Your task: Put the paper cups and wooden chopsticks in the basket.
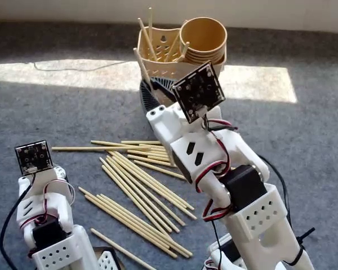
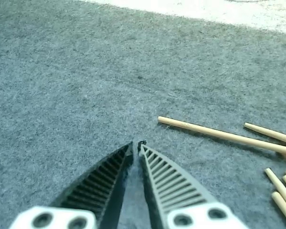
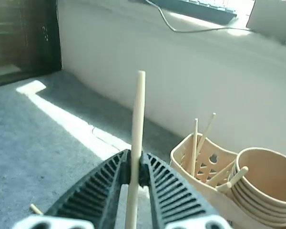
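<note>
Grey felt-like carpet (image 1: 73,112) lies under everything, short and fuzzy. My left gripper (image 2: 137,145) is the thing farthest from the basket (image 1: 158,70). Its two ribbed jaws, one black and one grey, are pressed together tip to tip, low over the carpet. Just beside them lies one round wooden chopstick (image 2: 219,134), not touched.

Closer to the basket, the loose chopsticks (image 1: 141,191) are spread on the carpet in a wide fan. They are pale, smooth and thin, and many cross one another.

My right gripper (image 3: 135,167) is raised just in front of the basket. Its black ribbed jaws are closed on one held chopstick (image 3: 139,119), which stands almost upright between them. Its upper end is above the basket rim.

The basket itself is cream plastic with cut-out holes in the wall and a curved rim. Several basket chopsticks (image 1: 152,39) stand in it, leaning in different directions. The paper cups (image 1: 205,36) are nested in one stack, tan and smooth with rolled rims. The stack is tilted at the right side of the basket with the open mouth up. I cannot tell for sure whether it sits fully inside.
</note>
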`<action>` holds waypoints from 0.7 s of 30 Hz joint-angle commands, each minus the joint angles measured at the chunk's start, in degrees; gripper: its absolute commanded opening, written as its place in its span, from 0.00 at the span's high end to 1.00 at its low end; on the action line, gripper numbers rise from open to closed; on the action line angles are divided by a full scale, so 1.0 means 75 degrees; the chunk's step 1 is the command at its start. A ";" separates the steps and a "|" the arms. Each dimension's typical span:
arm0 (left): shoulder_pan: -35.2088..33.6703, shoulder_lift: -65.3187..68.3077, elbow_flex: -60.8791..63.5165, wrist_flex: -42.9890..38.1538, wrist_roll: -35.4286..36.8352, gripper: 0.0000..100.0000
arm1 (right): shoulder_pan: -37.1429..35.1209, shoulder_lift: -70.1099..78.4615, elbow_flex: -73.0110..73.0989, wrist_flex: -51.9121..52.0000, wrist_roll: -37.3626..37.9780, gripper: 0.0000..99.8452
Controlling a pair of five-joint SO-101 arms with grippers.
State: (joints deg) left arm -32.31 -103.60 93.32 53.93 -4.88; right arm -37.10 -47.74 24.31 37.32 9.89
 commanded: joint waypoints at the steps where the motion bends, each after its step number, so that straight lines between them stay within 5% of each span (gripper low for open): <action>1: 0.0193 -0.0088 -0.0170 -0.0152 -0.0047 0.96 | 0.0100 -0.0205 -0.0100 -0.0838 -0.0082 0.99; 14: 0.0193 -0.0088 -0.0170 -0.0129 -0.0047 0.96 | 0.1155 -0.0170 -0.0041 -0.4507 -0.0070 0.99; 21: 0.0193 -0.0088 -0.0170 -0.0117 -0.0047 0.96 | 0.1659 0.0733 -0.0100 -0.5363 -0.0082 0.99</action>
State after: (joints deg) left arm -32.31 -103.60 93.32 53.93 -4.88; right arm -26.73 -45.80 24.22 0.84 9.89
